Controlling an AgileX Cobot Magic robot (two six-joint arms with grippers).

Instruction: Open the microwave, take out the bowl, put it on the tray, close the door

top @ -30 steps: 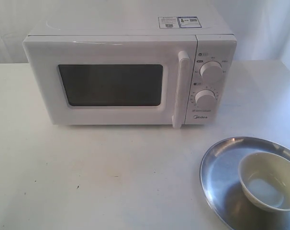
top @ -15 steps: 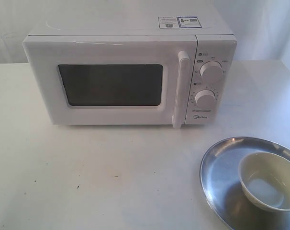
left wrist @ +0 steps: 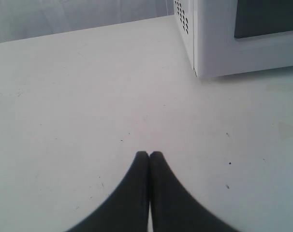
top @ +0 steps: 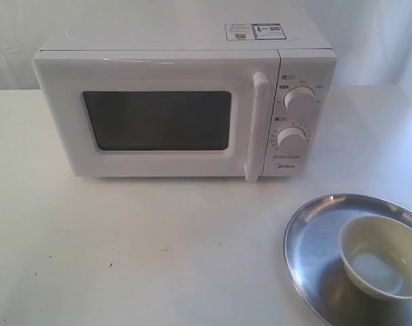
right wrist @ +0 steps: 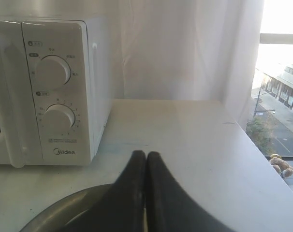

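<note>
The white microwave stands at the back of the table, its door shut flat with the vertical bar handle beside the two knobs. At the front right lies the silver tray, and the cream bowl sits on it. Neither arm shows in the exterior view. My left gripper is shut and empty over bare table near the microwave's corner. Also shut and empty, my right gripper hovers above the tray rim, facing the knob panel.
The white table carries only the microwave and the tray. A white curtain hangs behind it. The table's right edge drops off beside a window.
</note>
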